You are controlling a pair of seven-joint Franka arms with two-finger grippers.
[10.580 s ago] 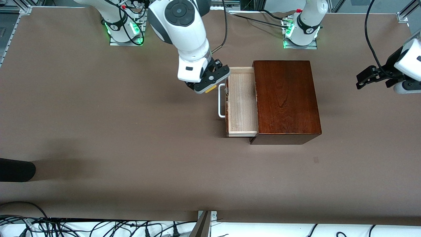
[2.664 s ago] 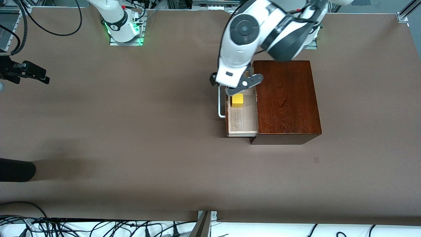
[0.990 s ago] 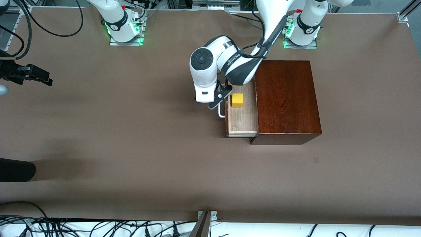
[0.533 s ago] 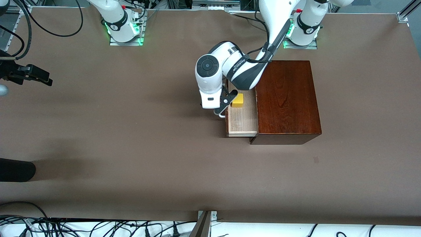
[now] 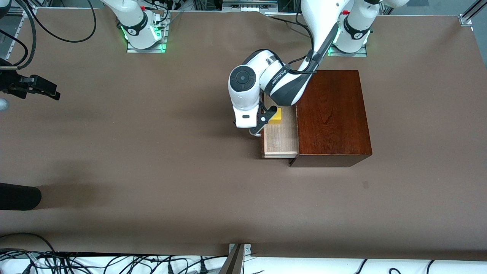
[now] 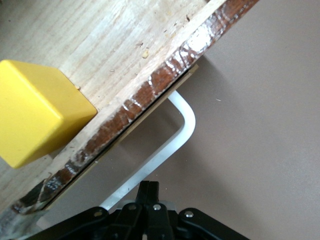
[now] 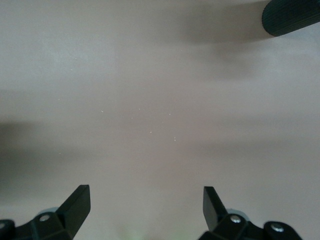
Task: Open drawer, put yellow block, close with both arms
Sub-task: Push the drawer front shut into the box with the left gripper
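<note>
The drawer (image 5: 280, 139) stands pulled out of the mahogany box (image 5: 331, 114) toward the right arm's end of the table. In its pale tray lies the yellow block (image 5: 277, 117), partly covered by the left wrist. My left gripper (image 5: 258, 128) is down at the drawer's front, shut, with nothing between its fingers. In the left wrist view its fingertips (image 6: 149, 186) sit pressed together against the white handle (image 6: 172, 140), with the dark drawer front (image 6: 150, 90) and the yellow block (image 6: 35, 120) past it. My right gripper (image 5: 40, 88) waits open at the table's edge (image 7: 146, 195).
A black rounded object (image 5: 17, 196) pokes in at the right arm's end of the table, nearer the front camera, and shows in the right wrist view as a dark shape (image 7: 292, 15). Cables lie along the front edge (image 5: 95, 262).
The left gripper has come across the table and down to the handle's middle, and its fingers have closed fully. The drawer has not moved, but the block now lies in it and the right arm has moved away.
</note>
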